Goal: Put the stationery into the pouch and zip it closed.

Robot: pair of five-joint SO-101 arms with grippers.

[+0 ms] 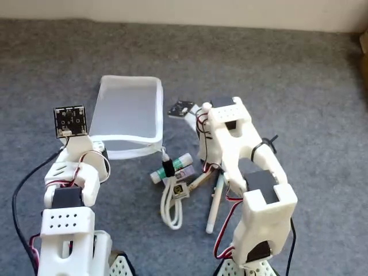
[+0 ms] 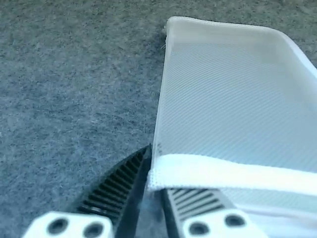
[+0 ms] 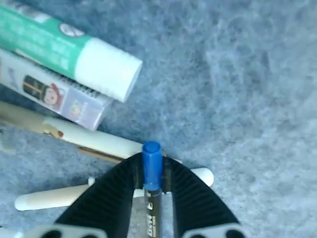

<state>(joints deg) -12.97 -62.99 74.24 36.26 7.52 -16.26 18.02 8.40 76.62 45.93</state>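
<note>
On grey carpet [image 1: 287, 69], left fingers [image 2: 114, 191] pinch one pouch [image 2: 233, 94], right fingers [image 3: 104, 201] clamp one blue pen [image 3: 151, 166].

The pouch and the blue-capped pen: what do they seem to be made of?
The pouch looks like translucent white plastic mesh with a matte finish: a fine woven grid runs across its face, and a white fabric-like band edges its mouth. The blue-capped pen seems to be hard, smooth plastic, going by the even colour and slight sheen of its cap. Little of its barrel shows.
</note>
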